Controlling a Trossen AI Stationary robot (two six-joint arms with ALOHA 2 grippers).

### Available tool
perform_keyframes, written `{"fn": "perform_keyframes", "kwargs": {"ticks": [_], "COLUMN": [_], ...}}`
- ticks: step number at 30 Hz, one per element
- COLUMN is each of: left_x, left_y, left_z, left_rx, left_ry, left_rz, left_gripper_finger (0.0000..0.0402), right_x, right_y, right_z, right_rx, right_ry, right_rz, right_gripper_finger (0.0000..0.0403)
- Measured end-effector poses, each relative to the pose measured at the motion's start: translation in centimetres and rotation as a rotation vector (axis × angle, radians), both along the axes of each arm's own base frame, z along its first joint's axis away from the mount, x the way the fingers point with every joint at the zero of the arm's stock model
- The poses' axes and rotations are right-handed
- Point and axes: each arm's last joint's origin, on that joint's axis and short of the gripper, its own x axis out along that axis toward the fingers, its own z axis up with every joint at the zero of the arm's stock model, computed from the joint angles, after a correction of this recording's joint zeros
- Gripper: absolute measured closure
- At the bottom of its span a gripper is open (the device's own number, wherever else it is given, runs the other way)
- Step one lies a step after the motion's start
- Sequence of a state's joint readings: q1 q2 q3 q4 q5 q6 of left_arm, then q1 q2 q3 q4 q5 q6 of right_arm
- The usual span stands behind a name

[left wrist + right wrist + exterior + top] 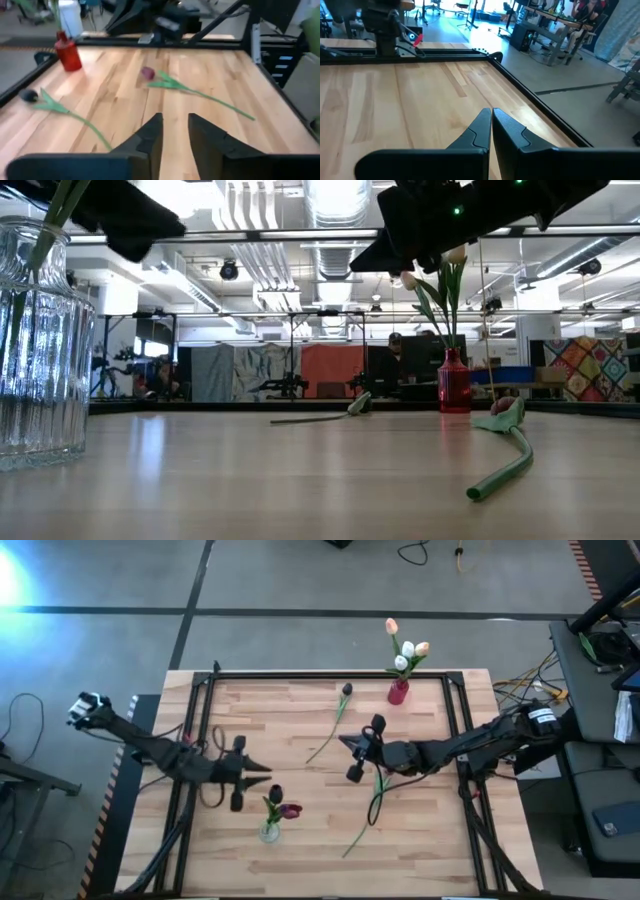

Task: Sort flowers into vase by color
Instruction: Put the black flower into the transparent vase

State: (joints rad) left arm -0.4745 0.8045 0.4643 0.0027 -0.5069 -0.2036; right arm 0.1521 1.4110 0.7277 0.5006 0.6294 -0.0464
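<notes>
Two tulips (333,725) lie loose; left tool (268,772) empty, seemingly part-open, right tool (343,740) closed

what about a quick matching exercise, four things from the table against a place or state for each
Things:
1. red vase
2. clear vase
3. right pincer
4. dark tulip

Places or states:
A. shut, above the middle of the table
B. lying flat just beside the red vase
C. at the far edge, holding pale tulips
D. near the front edge, holding dark tulips

Pairs: 1-C, 2-D, 3-A, 4-B
</notes>
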Motion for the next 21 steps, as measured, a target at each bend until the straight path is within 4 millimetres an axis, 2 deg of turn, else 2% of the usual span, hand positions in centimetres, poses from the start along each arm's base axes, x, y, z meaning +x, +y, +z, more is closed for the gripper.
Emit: {"fn": "perform_keyframes", "kwargs": {"ticks": [9,17,21], "left_x": [2.6,5.0,6.4], "left_y": [3.8,4.2,4.3], "left_z": [-1.1,-4.6,-6.3], "left_rx": [-0.061,-0.042,-0.033], "left_ry": [0.065,0.192,0.215], "left_rz": [0.006,0.017,0.045], "left_gripper_finger": [0.0397,0.04,0.0384], "right_x": [-1.0,-2.2,-2.2], "right_y": [1.2,1.8,1.9], "right_z": [0.5,-0.1,-0.3], "right_rx": [-0.008,0.001,0.012], "right_ry": [0.05,0.093,0.096], "right_rz": [0.034,-0.037,-0.038], "right_gripper_finger": [0.0394,0.0394,0.0394]}}
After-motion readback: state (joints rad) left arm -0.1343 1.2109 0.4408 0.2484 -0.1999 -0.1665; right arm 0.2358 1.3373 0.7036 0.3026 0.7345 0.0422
